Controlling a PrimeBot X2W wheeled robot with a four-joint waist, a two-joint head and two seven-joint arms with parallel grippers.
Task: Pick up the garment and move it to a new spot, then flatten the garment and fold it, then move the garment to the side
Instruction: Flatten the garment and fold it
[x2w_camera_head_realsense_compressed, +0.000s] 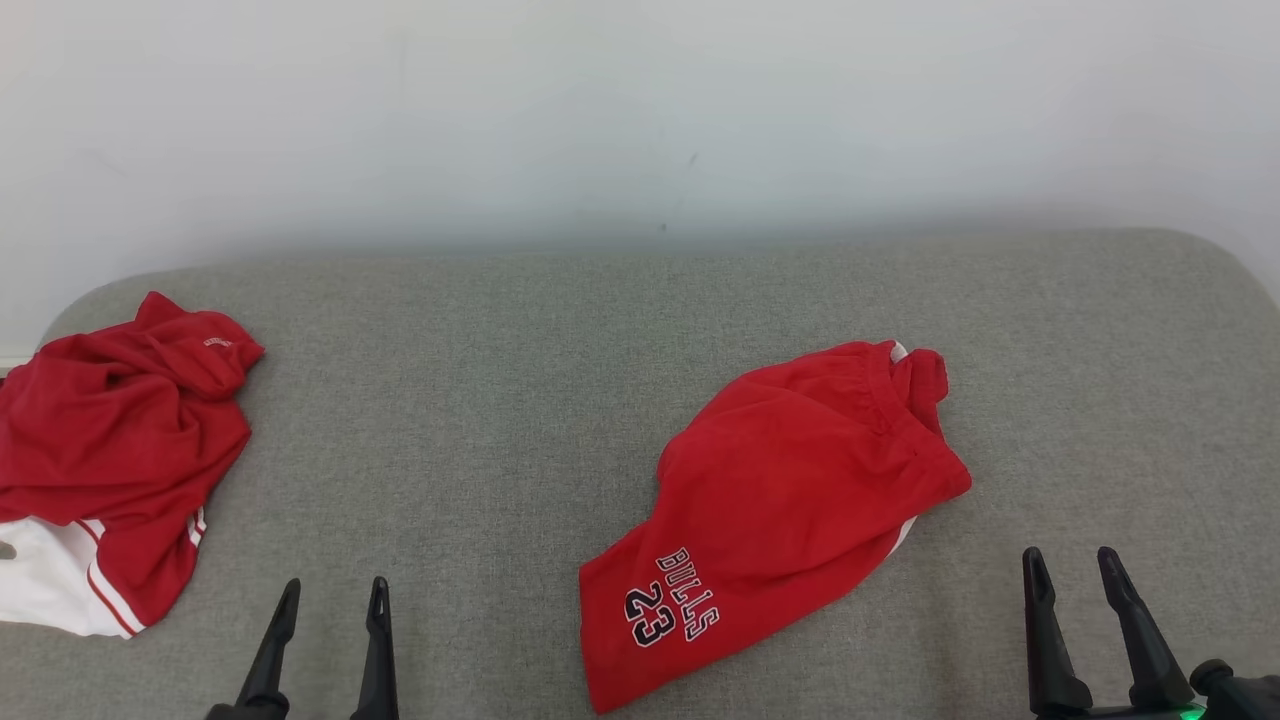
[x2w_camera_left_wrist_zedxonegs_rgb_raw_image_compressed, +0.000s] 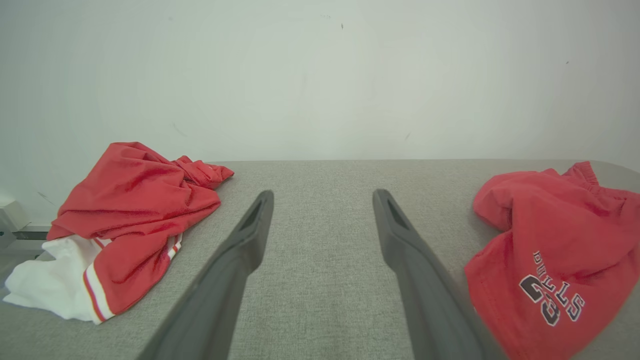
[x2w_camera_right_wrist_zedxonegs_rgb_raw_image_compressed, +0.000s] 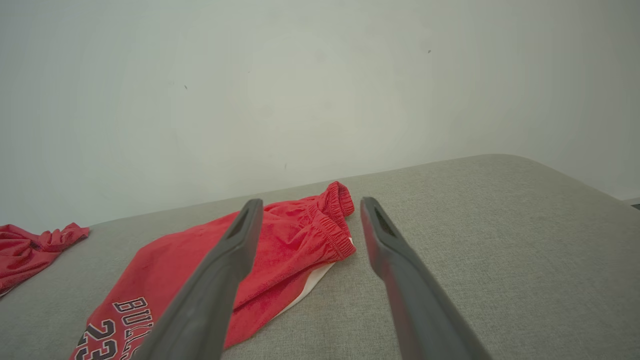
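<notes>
Left fingers (x2w_camera_head_realsense_compressed: 377, 640) and right fingers (x2w_camera_head_realsense_compressed: 1042, 620) spread, empty. I feared pinching one layer of the centre-frame shorts (x2w_camera_head_realsense_compressed: 790, 500) would drag them bunched.

— Where is the left gripper (x2w_camera_head_realsense_compressed: 334, 592)?
— Low at the left of the head view. Its two dark fingers (x2w_camera_head_realsense_compressed: 272, 650) point up and stand well apart, holding nothing.
— And the right gripper (x2w_camera_head_realsense_compressed: 1070, 562)?
— Low at the right, its fingers parted just as wide, tips leaning slightly left, also empty.
— Do the wrist views agree?
— Yes. In each, both fingers rise from the bottom edge with a wide gap between them, gripping nothing.
</notes>
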